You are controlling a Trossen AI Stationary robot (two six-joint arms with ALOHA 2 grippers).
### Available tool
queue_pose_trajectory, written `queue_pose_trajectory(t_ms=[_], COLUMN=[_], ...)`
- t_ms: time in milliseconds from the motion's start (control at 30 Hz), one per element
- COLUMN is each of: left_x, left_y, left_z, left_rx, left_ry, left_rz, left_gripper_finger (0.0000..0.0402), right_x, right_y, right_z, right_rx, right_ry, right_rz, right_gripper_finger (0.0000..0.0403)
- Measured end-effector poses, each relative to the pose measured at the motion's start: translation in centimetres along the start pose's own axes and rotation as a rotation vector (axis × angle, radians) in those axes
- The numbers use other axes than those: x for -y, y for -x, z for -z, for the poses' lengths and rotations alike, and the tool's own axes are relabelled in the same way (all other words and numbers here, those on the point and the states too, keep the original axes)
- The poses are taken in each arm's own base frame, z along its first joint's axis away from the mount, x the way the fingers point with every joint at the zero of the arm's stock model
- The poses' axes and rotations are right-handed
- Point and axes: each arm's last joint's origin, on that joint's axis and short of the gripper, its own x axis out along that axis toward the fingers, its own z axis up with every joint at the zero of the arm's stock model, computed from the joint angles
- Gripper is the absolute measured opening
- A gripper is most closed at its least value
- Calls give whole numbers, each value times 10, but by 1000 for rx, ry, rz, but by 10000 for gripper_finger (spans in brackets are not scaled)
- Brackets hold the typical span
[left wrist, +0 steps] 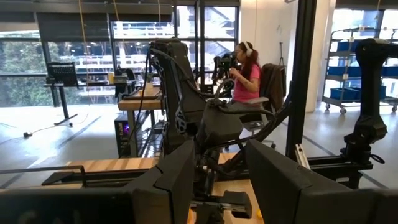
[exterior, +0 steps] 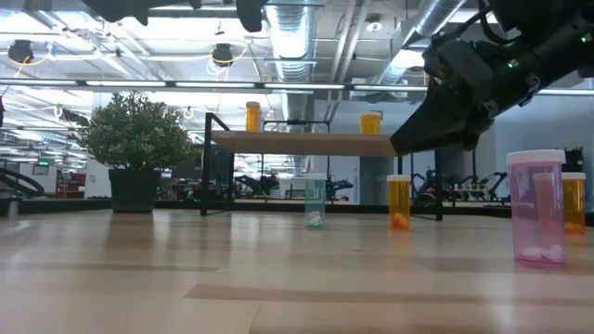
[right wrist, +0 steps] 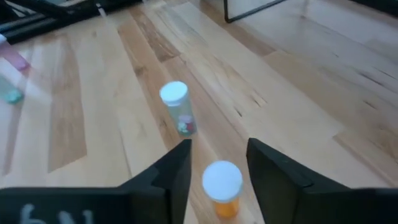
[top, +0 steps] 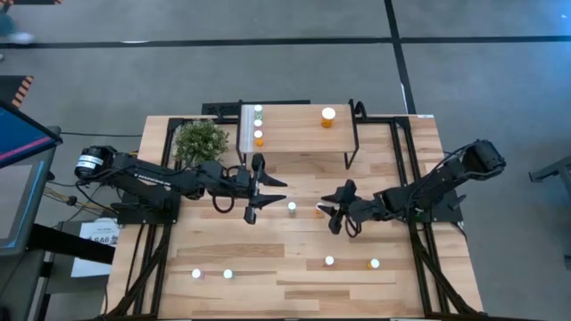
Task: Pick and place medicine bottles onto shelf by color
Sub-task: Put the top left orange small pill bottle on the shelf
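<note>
orange bottle (right wrist: 222, 190) stands upright just below the right gripper's (right wrist: 219, 167) parted fingers, unclamped; green bottle (right wrist: 179, 110) just beyond. left gripper (top: 253, 189), fingers apart, waits left.

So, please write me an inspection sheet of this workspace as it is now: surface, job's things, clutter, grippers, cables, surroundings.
Surface: wooden table, light planks.
Job's things: shelf carries bottles along its white strip plus one orange bottle. A green bottle and a small orange bottle stand mid-table; four more stand near the front edge.
Clutter: potted plant beside the shelf.
Grippers: left gripper open, empty, raised. Right gripper open above the small orange bottle.
Cables: loose cables beside the left arm base.
Surroundings: seated person with headphones, beyond the table.
</note>
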Motion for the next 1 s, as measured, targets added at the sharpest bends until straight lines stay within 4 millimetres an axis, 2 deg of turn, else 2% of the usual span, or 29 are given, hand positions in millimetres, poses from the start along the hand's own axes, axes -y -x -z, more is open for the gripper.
queue_pose_trajectory(t_ms=[133, 267, 500, 700, 1000], left_x=[0, 0, 0, 0, 0], left_y=[0, 0, 0, 0, 0], left_z=[1, 1, 2, 2, 4], left_rx=[-9, -11, -21, -23, -41], left_ry=[0, 1, 1, 1, 9], left_rz=[0, 0, 0, 0, 0], left_gripper_finger=[137, 137, 137, 137, 137], right_x=[2, 0, -5, -2, -3], right_y=[0, 1, -10, -22, -32], right_z=[2, 6, 22, 34, 39], right_rx=[-22, -39, -77, -91, -79], right_ry=[20, 130, 245, 204, 178], right_rz=[14, 11, 16, 62, 43], right_gripper_finger=[199, 205, 205, 201, 199])
